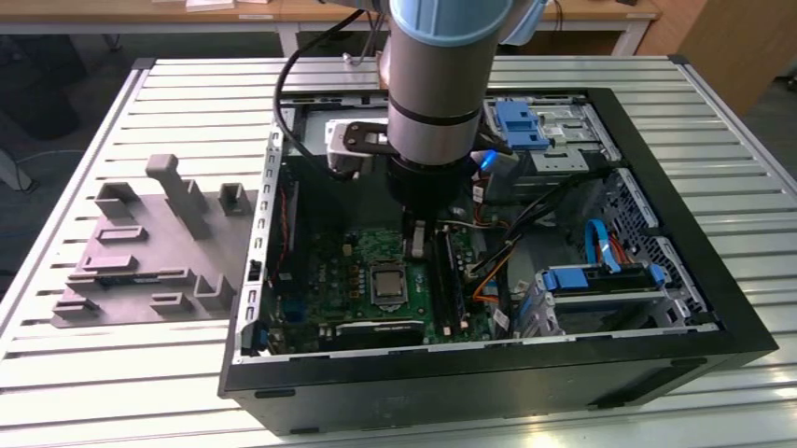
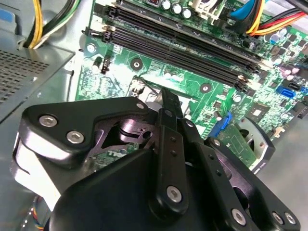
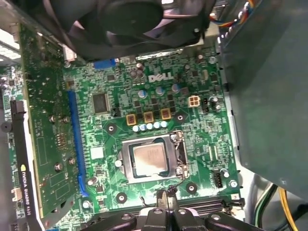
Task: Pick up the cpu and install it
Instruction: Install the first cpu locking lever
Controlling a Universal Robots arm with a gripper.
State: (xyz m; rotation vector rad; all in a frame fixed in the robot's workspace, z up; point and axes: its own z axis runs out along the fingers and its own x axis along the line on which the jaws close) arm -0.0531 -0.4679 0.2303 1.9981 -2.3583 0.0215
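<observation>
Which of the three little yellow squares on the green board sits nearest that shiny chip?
The middle one of the row, closest above the cpu in its socket; the other two lie to either side.

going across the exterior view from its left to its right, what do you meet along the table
Grey moulded fixture tray with upright pegs → green motherboard with the small silver-grey square cpu in its socket → black gripper hanging beside the cpu → blue and grey drive cage → black side wall of the open computer case.
</observation>
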